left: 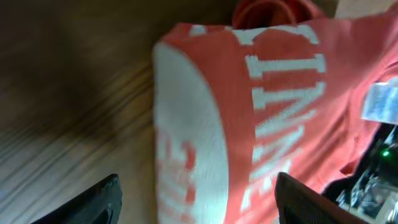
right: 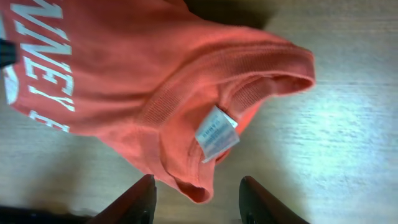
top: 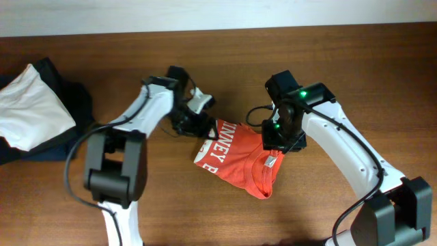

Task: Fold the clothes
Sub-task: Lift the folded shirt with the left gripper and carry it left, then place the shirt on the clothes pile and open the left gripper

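Note:
The orange-red T-shirt with white block lettering lies folded into a small bundle at the table's middle, its collar and white label on the right side. My left gripper is open at the shirt's upper left edge, its fingers on either side of the lettered edge. My right gripper is open at the shirt's upper right edge, its fingers raised well above the shirt with nothing between them.
A plain white folded garment lies on a dark navy garment at the far left of the wooden table. The two arms meet over the shirt.

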Tool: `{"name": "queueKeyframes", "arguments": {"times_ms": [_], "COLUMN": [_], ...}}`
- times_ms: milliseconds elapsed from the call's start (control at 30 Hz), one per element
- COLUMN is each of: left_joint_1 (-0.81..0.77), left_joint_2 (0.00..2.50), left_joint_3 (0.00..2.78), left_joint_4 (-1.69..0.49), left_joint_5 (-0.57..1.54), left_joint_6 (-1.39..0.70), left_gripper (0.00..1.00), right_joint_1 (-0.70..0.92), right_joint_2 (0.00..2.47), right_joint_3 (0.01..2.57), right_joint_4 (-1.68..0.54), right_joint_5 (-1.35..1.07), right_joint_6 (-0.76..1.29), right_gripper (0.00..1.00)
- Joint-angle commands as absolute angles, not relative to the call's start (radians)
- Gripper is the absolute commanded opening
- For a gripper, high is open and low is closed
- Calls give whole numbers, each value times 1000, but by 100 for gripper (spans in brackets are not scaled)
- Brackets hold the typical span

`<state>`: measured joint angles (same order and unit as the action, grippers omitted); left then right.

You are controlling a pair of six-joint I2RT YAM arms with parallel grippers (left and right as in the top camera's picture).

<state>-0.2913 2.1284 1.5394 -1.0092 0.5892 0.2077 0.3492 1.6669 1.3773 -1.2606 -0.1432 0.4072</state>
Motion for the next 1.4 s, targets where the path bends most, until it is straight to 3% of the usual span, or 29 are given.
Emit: {"name": "queueKeyframes", "arguments": {"times_ms": [0, 33, 67, 100, 133, 200, 300, 533, 767, 1000, 1300, 1333, 1367], "left_joint_1": [-334, -345, -351, -356, -355, -345, -290, -39, 112, 299, 504, 527, 546], "left_joint_2": [2224, 2246, 2261, 2272, 2272, 2272, 2267, 2163, 2098, 2094, 2094, 2094, 2094], "left_joint_3": [1536, 1536, 1536, 1536, 1536, 1549, 1618, 1917, 2197, 2423, 2453, 2453, 2453], "left_joint_4": [-980, -976, -973, -965, -956, -949, -990, -1195, -1235, -1252, -1278, -1290, -1301], "left_joint_5": [652, 671, 674, 673, 673, 658, 418, 110, -176, -187, -134, -118, -112], "left_joint_6": [260, 260, 260, 260, 260, 258, 139, 94, 94, 71, 33, 33, 33], "left_gripper": [78, 77, 64, 26, 0, 0, 0, 0, 0, 1, 2, 9, 9], "right_joint_1": [344, 344, 344, 344, 343, 315, 231, -15, -73, -73, -73, -73, -73], "right_joint_2": [1655, 1655, 1655, 1655, 1655, 1650, 1615, 1527, 1527, 1527, 1527, 1527, 1527], "right_joint_3": [1389, 1389, 1389, 1389, 1389, 1389, 1389, 1389, 1389, 1389, 1389, 1389, 1389], "right_joint_4": [-1277, -1288, -1297, -1308, -1314, -1331, -1348, -1374, -1389, -1399, -1401, -1401, -1402], "right_joint_5": [-103, -86, -69, -54, -40, -20, -6, -6, -6, 6, 6, 5, 5], "right_joint_6": [395, 395, 396, 396, 396, 396, 384, 290, 257, 240, 240, 240, 240], "right_gripper": [47, 47, 47, 47, 46, 46, 46, 45, 45, 45, 45, 45, 45]}}
